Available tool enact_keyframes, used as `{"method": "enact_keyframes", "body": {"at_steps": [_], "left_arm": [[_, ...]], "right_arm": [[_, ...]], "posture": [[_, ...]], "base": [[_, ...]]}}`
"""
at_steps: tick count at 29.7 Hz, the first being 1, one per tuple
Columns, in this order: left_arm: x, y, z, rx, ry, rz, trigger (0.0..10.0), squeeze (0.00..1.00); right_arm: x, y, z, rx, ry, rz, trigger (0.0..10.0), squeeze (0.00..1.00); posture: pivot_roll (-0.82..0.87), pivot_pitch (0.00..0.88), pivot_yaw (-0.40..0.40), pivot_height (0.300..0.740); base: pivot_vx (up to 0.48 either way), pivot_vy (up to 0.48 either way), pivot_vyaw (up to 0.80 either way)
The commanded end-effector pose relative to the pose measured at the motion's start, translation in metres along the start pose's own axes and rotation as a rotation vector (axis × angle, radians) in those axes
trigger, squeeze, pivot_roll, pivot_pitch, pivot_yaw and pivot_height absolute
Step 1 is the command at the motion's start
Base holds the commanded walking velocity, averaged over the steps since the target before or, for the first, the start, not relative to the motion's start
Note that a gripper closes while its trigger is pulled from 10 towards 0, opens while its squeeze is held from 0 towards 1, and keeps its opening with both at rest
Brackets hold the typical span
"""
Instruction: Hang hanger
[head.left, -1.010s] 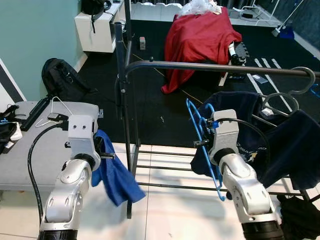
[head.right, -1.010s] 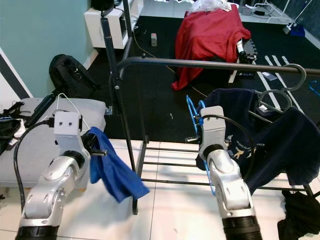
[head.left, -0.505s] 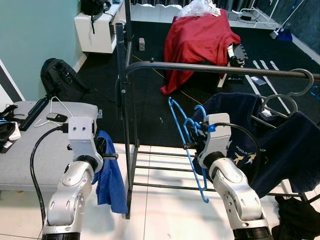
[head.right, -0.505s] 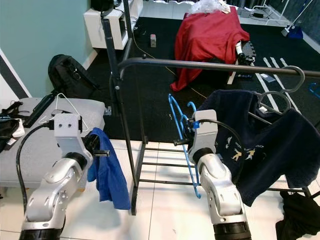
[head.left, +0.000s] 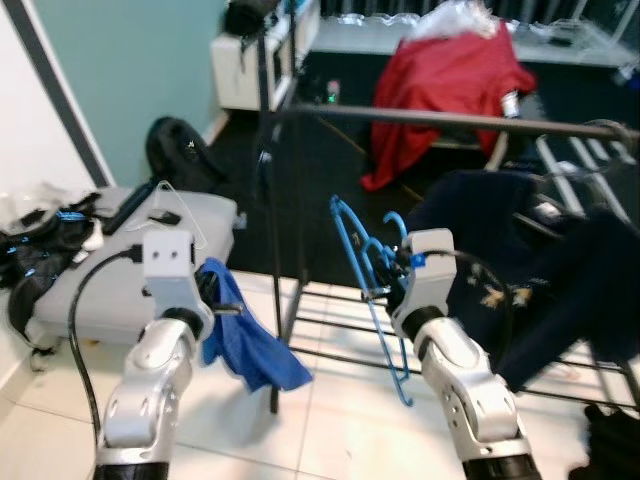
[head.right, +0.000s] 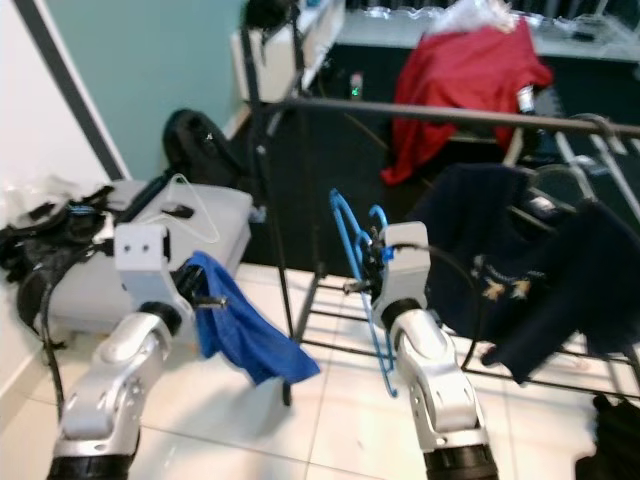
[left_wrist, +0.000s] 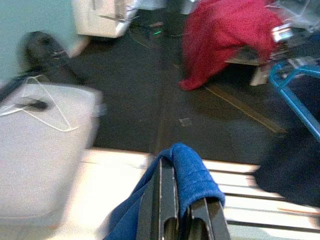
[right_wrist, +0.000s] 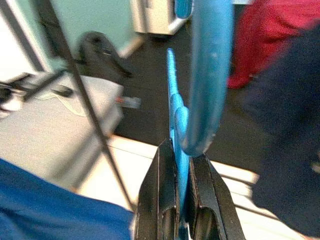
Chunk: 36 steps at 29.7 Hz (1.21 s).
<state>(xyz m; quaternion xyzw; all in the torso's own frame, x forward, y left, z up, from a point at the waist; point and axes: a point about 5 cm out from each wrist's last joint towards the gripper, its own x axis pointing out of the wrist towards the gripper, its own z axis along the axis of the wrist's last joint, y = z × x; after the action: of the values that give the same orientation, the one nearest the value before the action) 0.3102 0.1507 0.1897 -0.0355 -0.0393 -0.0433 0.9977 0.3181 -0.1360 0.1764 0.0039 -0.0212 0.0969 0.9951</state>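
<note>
Head views: a white tiled floor (head.left: 330, 440) meets dark carpet further back, with a teal wall (head.left: 140, 70) on the robot's left. A dark clothes rail (head.left: 470, 120) crosses ahead, with navy garments (head.left: 540, 270) hanging from it to the right. Beyond it a red cloth (head.left: 450, 80) drapes over furniture. To the left stands a grey tabletop (head.left: 130, 270) carrying a white wire hanger (head.right: 195, 210) and dark clutter, with a black backpack (head.left: 185, 155) on the floor behind it. Both silver arms are raised, forearms angled up and forward. The right end effector (head.left: 395, 290) holds a blue hanger (head.left: 365, 270) below and short of the rail, its hook upward. The left end effector (head.left: 225, 310) holds a blue cloth (head.left: 250, 340), which droops over the tiles.

Left wrist view: the black fingers (left_wrist: 165, 205) are closed together on the blue cloth, which folds over their tips; the grey tabletop, wire hanger and red cloth lie beyond, blurred.

Right wrist view: the fingers (right_wrist: 165, 190) are clamped on the blue hanger, whose hook curves up just above them; a rail post (right_wrist: 80, 95) slants past.
</note>
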Motion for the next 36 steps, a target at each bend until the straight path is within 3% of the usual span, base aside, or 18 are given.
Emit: {"method": "enact_keyframes", "body": {"at_steps": [1, 22, 36], "left_arm": [[-0.003, 0.006, -0.005, -0.002, 0.019, 0.014, 10.0, 0.00], [0.002, 0.004, 0.000, 0.020, 0.017, -0.017, 10.0, 0.00], [0.009, 0.001, -0.013, 0.076, 0.113, -0.040, 10.0, 0.00]], "right_arm": [[0.000, 0.009, -0.005, 0.017, 0.009, 0.030, 10.0, 0.00], [0.001, 0.013, -0.009, 0.038, 0.028, 0.032, 10.0, 0.00], [0.004, 0.012, -0.023, 0.082, 0.147, 0.004, 10.0, 0.00]], "posture": [[-0.03, 0.155, -0.027, 0.740], [-0.01, 0.169, -0.007, 0.740], [-0.02, 0.170, -0.002, 0.740]], "base": [[-0.311, 0.000, 0.00], [-0.306, 0.000, 0.00], [0.000, 0.000, 0.00]]}}
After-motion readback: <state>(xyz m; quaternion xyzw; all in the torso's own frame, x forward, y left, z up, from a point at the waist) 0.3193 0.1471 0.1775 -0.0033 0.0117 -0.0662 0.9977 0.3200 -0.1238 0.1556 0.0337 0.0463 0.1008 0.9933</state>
